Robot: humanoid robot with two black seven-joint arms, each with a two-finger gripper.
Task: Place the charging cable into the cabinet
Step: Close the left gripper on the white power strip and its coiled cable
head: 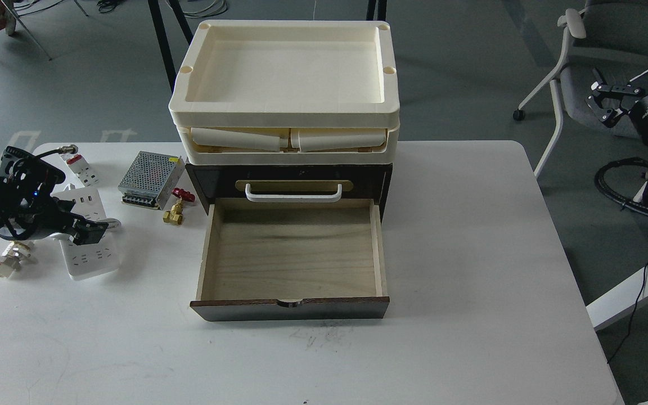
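The charging cable, a thin white bundle, lies across a white power strip on the table at the left. Its middle is hidden under my left gripper, which is low over it. The gripper is dark and its fingers cannot be told apart. The cabinet stands at the table's centre. Its lower drawer is pulled out, showing a bare pale wood floor. The upper drawer with the white bar handle is closed. My right gripper hangs off the table at the far right, fingers spread, holding nothing.
Cream plastic trays are stacked on the cabinet. A silver perforated power-supply box, a white-and-red breaker block, a brass valve with a red handle and white fittings lie around the power strip. A chair stands beyond the table's right edge.
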